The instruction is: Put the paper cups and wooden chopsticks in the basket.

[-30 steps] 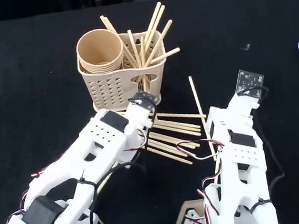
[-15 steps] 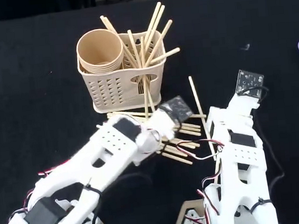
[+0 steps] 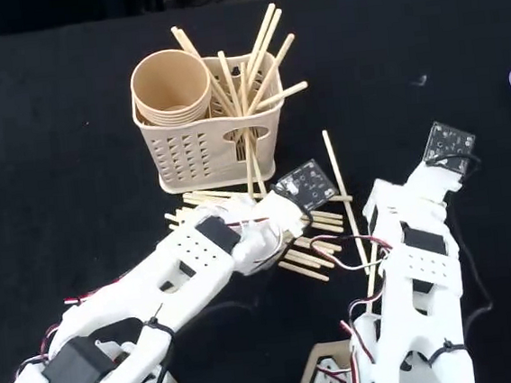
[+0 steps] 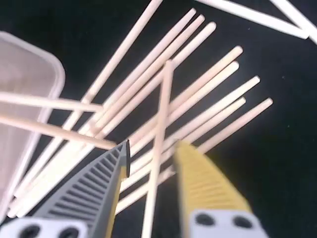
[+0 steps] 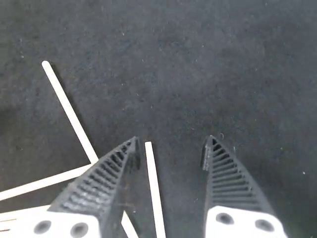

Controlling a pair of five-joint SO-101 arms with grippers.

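Left gripper: its jaws are standing spread apart, hanging low over the pile, with the gray finger on one side and the yellow finger on the other.
Middle stick: it is lying in the gap between those jaws and running out past the fingertips. Whether either finger is touching it cannot be told.
Loose sticks: they are lying fanned on the cloth just ahead of and under the left gripper, crossing beneath the middle stick.
Left arm: it is stretching over the pile, with its wrist sitting just short of the basket.
Basket: it is standing upright just beyond the left wrist.
Cups: they are sitting stacked in the basket's compartment farther from the right arm.
Basket sticks: they are leaning out of the other compartment.
Right gripper: its jaws are gaping wide, pointing down at the cloth and gripping nothing.
Short stick: it is lying between the right jaws, close to one finger.
Long stick: it is lying outside that same finger, angling away.
Right arm: it is resting beside the pile, well apart from the basket.
Cloth: it is covering the table in black.
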